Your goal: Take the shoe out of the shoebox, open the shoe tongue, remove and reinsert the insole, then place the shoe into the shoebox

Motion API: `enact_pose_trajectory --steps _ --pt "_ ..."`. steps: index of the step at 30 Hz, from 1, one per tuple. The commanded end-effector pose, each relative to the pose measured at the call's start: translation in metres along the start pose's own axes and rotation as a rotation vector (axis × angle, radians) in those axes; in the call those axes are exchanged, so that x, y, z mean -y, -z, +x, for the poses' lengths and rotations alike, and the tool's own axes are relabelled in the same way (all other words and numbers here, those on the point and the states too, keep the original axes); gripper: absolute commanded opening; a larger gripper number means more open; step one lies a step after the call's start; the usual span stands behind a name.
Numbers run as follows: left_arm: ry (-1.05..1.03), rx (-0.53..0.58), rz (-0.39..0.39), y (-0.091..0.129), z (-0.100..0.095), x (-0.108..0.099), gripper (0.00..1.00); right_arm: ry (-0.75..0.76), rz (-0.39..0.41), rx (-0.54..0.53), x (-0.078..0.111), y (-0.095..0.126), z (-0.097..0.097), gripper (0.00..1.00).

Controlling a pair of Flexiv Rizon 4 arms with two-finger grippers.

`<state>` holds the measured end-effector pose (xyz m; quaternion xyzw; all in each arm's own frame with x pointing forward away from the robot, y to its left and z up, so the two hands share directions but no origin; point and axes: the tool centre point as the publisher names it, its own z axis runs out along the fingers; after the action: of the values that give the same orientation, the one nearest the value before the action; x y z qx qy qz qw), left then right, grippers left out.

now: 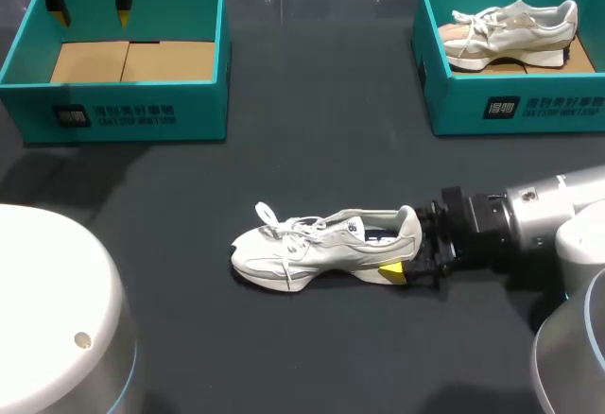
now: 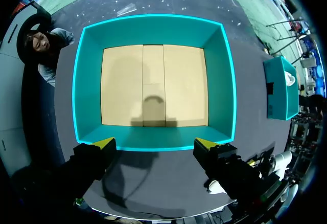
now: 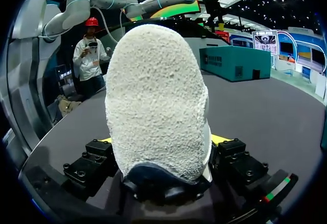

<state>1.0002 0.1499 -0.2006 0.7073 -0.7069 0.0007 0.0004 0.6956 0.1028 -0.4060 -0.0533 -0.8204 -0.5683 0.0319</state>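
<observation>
**Item 1.** White mesh-and-suede running shoe [image 1: 321, 249], laces showing, standing on its sole on the dark matte table [image 1: 312, 149], outside either box. The padded heel sits between the fingers of the right gripper [image 1: 408, 253], which appear to press it from both sides, clamped on the heel. The toe points straight ahead of those fingers.
Handling, by estimate: light. The upper is soft and collapsible, the sole and heel cup stiffer. The heel looks the firmest hold. The tongue and insole are probably limp and best pinched at an edge while the heel is held steady.

**Item 2.** Open teal cardboard shoebox [image 2: 225, 81], brown card floor, nothing inside. It lies directly ahead of the left gripper [image 2: 153, 144], whose yellow-tipped fingers stand wide apart, holding nothing.

**Item 3.** Second teal cardboard box [image 1: 510, 112], well apart from both grippers, holding a matching pale sneaker [image 1: 510, 31].
</observation>
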Motion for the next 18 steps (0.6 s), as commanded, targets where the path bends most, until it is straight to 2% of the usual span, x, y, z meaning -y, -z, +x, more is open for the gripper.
enact_pose_trajectory --steps 1,7,13,18 --pt "0.000 0.001 0.000 0.000 0.000 0.000 1.00 -0.001 0.005 0.002 0.000 -0.002 -0.002 0.00" --pt "0.003 -0.005 0.005 0.002 0.002 -0.002 1.00 -0.001 0.005 0.002 0.000 -0.002 -0.002 0.00" --pt "0.086 0.026 0.053 0.009 0.019 -0.022 1.00 -0.001 0.005 0.002 0.000 -0.002 -0.002 0.00" --pt "0.165 0.058 0.046 0.016 0.034 -0.044 1.00 -0.001 0.005 0.002 0.000 -0.002 -0.002 0.00"
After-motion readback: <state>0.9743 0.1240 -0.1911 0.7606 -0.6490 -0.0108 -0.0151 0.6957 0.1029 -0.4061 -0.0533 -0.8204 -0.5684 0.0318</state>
